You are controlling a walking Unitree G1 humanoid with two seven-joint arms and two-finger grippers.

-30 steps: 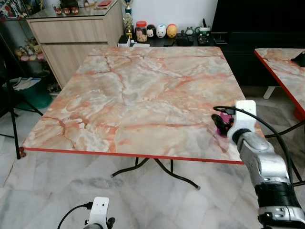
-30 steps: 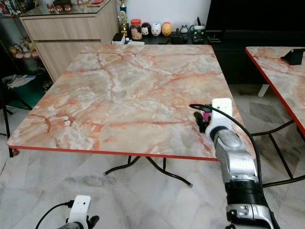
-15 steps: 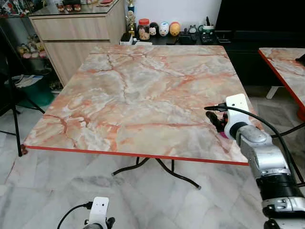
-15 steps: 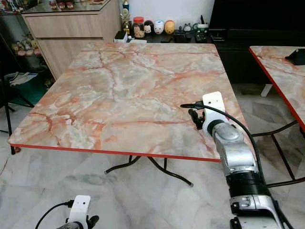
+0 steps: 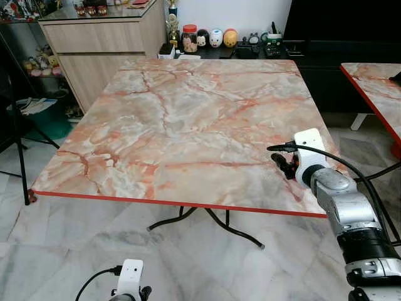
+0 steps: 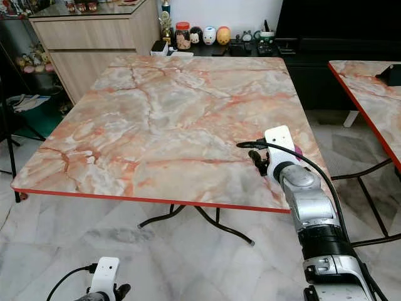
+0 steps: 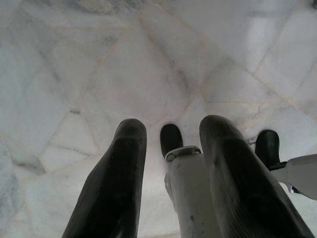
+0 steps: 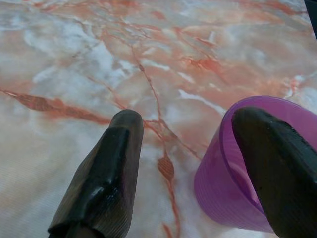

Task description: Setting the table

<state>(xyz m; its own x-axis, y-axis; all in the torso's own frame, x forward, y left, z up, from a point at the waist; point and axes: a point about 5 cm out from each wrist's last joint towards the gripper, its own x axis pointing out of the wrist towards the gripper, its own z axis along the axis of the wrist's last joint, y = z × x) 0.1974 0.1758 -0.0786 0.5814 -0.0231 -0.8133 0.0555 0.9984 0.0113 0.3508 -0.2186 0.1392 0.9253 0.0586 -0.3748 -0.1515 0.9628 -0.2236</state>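
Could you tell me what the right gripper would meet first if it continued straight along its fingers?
Probably the orange-veined marble tabletop: the right gripper angles down toward it, the translucent purple plastic cup beside one finger.

no legible text, labels, brands or numbers on anything in view

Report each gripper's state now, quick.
Left gripper: open, empty, hanging over the floor.
Right gripper: open over the table, one finger inside the purple cup.

Silver arms (image 5: pixel 341 207), black-fingered tools (image 8: pixel 188 183)
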